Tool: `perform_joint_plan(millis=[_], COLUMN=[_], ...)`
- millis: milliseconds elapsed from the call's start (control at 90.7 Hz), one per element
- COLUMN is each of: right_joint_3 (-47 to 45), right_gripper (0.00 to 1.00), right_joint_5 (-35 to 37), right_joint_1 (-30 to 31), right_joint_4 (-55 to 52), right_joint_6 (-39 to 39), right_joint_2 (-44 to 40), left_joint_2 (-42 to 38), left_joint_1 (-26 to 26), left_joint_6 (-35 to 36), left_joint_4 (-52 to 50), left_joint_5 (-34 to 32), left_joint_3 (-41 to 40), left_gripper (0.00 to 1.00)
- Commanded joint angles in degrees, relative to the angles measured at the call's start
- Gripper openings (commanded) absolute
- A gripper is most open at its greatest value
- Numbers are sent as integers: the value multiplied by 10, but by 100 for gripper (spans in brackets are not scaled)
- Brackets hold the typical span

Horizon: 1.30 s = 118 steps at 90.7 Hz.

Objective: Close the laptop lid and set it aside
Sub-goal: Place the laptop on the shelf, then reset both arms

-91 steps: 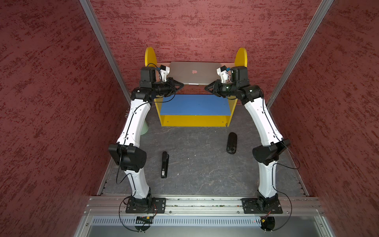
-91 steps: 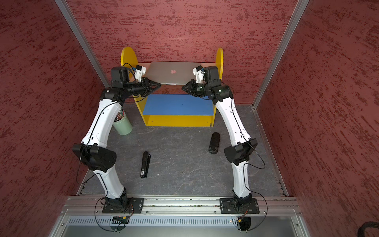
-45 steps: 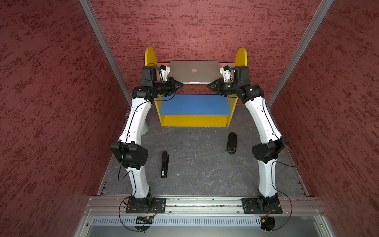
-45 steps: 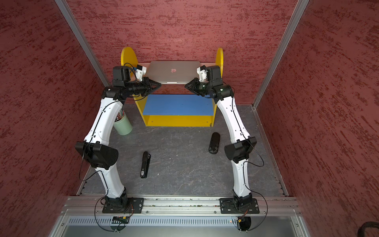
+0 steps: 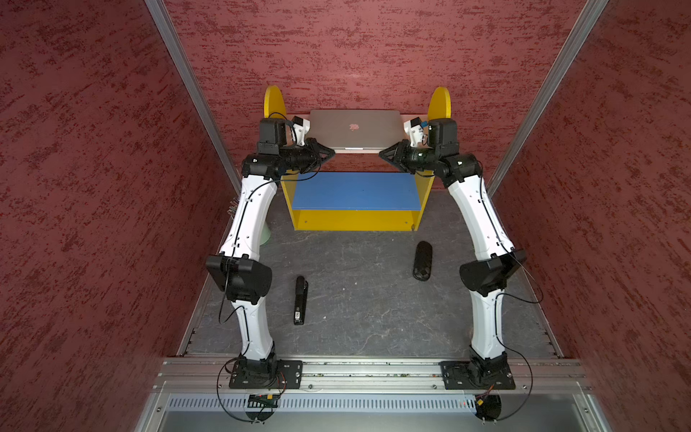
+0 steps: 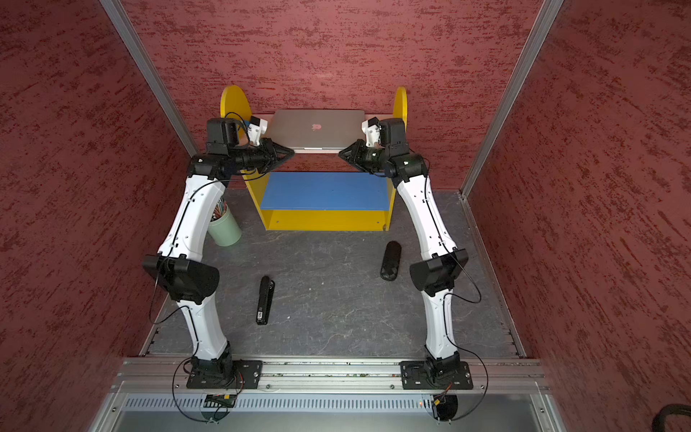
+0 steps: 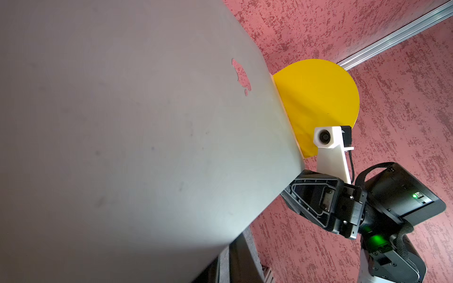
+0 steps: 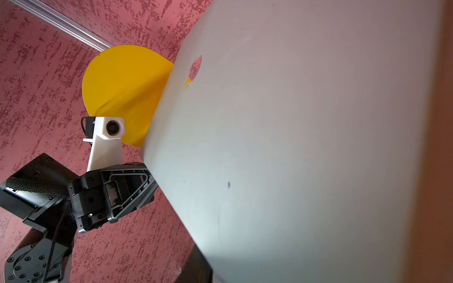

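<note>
We see the laptop point(image 5: 374, 131) lying flat on the top board point(image 5: 368, 151) of the yellow shelf unit point(image 5: 355, 220), between its two round yellow side panels point(image 5: 275, 101) and close to the red back wall point(image 5: 355, 56). The laptop lid point(image 7: 122, 122) is down on the base, silver outside up, with the apple logo point(image 5: 353, 127) in the centre. The front edge of the laptop runs along the front edge of that top board.

The left gripper point(image 5: 329, 153) stands at the front corner of the top board on the left arm's side, and the right gripper point(image 5: 382, 154) at the opposite front corner; both point inward, toward each other. The jaws of each are slightly open and hold nothing that we can see. Their tips are just beside the laptop's front corners, but we cannot tell if they touch it, since in the wrist views the lid hides the tips.

On the grey floor point(image 5: 355, 299) in front of the shelf unit lie a slim black bar point(image 5: 300, 301) and a black oval object point(image 5: 422, 260), well apart from each other. A green cup point(image 6: 224, 226) with pencils stands beside the shelf unit on the left arm's side
</note>
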Motion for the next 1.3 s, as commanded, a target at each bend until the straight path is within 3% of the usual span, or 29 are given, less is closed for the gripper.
perform_joint_plan(millis=[0,253,463,782,992,1289], right_joint_3=[21,10,-82,-228,-364,-566], right_gripper=[24,31,38,49,61,80], right_joint_5=[0,-9,-14,-8,22,66], right_joint_1=[-9,-9,-9,-9,-10,-14], right_joint_4=[31,23,51,98,169,303], right_joint_6=[2,-2,-13,-50,-80,-107], right_joint_2=[6,-12,-71,-170,-254,-370], left_joint_2=[8,-9,-52,-167,-256,-364], left_joint_1=[3,1,0,12,53,113], left_joint_6=[3,3,3,-4,-6,-25], left_joint_4=[10,6,33,139,210,310], left_joint_5=[-8,0,2,0,-3,-5], left_joint_3=[14,12,-40,-211,-343,-498], left_gripper=[14,17,20,28,34,53])
